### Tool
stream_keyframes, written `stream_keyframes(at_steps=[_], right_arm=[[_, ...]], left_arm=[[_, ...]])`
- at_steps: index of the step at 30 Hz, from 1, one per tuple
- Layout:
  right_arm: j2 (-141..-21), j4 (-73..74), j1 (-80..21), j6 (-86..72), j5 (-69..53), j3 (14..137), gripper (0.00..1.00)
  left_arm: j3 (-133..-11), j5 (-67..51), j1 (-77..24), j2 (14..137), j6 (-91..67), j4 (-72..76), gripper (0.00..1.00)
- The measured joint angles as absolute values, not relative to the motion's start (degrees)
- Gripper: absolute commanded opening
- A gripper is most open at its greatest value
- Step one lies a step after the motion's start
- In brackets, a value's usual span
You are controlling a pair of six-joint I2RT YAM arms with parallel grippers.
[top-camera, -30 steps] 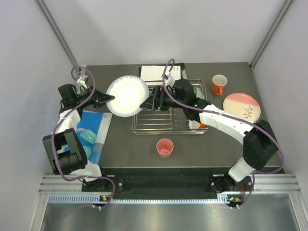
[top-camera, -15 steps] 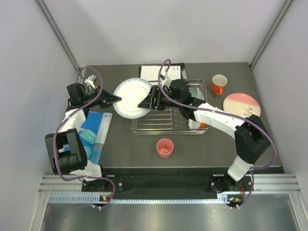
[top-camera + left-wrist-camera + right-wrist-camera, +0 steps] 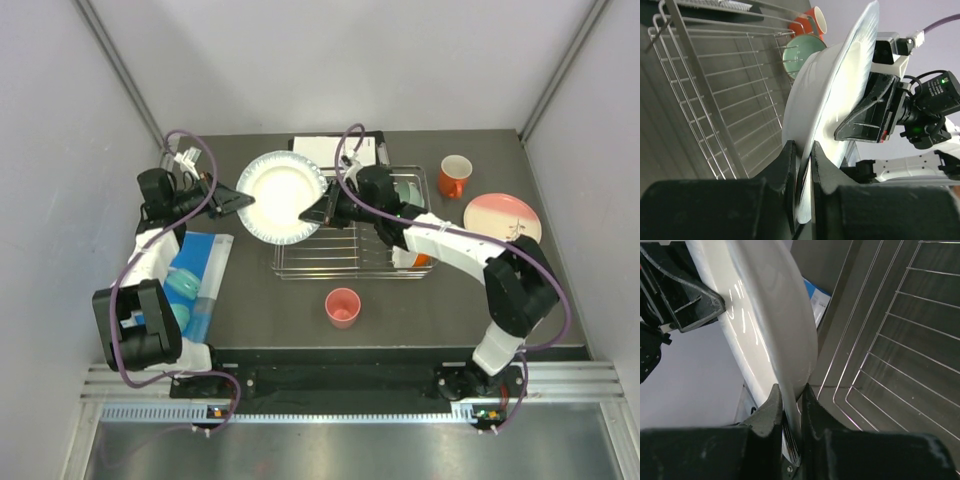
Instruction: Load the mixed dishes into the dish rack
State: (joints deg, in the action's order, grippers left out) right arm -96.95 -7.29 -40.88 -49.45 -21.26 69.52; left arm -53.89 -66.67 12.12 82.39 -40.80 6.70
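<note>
Mid-handover of the white plate (image 3: 283,197): pinched at its left rim by the left end effector (image 3: 243,200) and at its right rim by the right end effector (image 3: 310,213), each narrowed onto the edge. Held tilted in the air over the left end of the dish rack (image 3: 350,262), off the desk. Next, probably: release by the left, then lowering on edge between the wires, clear of the mint-green bowl (image 3: 801,59).

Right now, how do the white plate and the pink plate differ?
Colour: the white plate is plain; the pink plate is pink and cream with a dark sprig mark.
Pose: the white plate is held up at the rack's left end; the pink plate lies flat on the table right of the rack.
Grip: the left hand and right hand pinch the white plate's opposite rims; nothing touches the pink plate.
Both are round.
</note>
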Motion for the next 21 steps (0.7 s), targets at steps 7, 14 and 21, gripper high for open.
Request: stream_keyframes(at_steps=[7, 14, 21], right_arm=[[-95.29, -8.49, -40.66, -50.87, -19.44, 66.52, 0.0], [-91.39, -7.2, -40.71, -47.11, -16.08, 64.12, 0.0], [-88.86, -3.36, -40.4, -38.79, -12.58, 65.49, 0.0]], left_arm=[[-54.59, -66.22, 10.68, 82.11, -34.61, 3.27, 0.02], [-58.89, -67.9, 9.04, 84.12, -27.42, -6.76, 0.57], [-61.36, -67.02, 8.78, 88.42, -20.1, -19.59, 0.72]])
